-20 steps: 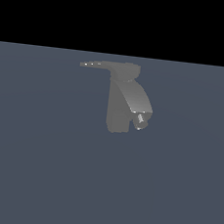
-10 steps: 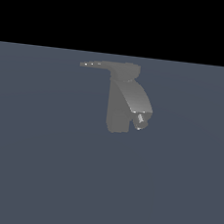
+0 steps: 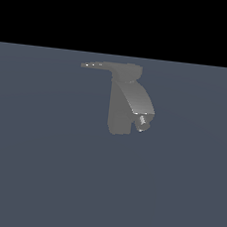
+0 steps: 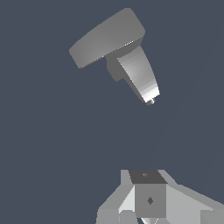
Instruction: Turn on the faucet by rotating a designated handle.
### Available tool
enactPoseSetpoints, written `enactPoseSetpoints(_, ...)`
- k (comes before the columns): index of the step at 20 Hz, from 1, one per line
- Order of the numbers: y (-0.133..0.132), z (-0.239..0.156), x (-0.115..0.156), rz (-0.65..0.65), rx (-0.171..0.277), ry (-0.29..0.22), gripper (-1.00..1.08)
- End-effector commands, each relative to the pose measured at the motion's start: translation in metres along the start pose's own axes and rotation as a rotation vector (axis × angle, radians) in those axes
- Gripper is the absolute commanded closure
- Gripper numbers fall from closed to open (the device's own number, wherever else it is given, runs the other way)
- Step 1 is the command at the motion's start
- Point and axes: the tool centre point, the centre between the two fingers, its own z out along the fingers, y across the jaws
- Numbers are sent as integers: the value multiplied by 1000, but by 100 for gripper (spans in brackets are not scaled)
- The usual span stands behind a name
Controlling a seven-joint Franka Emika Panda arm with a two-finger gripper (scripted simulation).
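Note:
The matte grey faucet [image 3: 120, 109] stands upright on the blue-grey floor in the exterior view, and its curved spout ends in a small shiny nozzle [image 3: 142, 122]. The handle [image 3: 96, 64] is a thin flat blade reaching from the top cap toward the exterior view's left. The arm is absent from the exterior view. In the wrist view the faucet [image 4: 138, 74] is seen from above, and cap and handle [image 4: 105, 38] merge into one flat grey slab. My gripper [image 4: 148, 199] shows only as grey blocks at the picture's edge, well apart from the faucet. Its finger gap is not readable.
A plain blue-grey floor [image 3: 38, 177] spreads around the faucet, with a black band behind it. No other objects are in view.

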Motion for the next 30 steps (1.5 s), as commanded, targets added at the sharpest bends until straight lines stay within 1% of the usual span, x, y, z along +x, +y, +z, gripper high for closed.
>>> enactPoseSetpoints(1, -12, 10, 7, 53, 0, -3, 108)
enactPoseSetpoints(16, -76, 69, 60, 361, -3, -19, 108)
enactPoseSetpoints(30, -115, 121, 123, 636, -9, -33, 108)
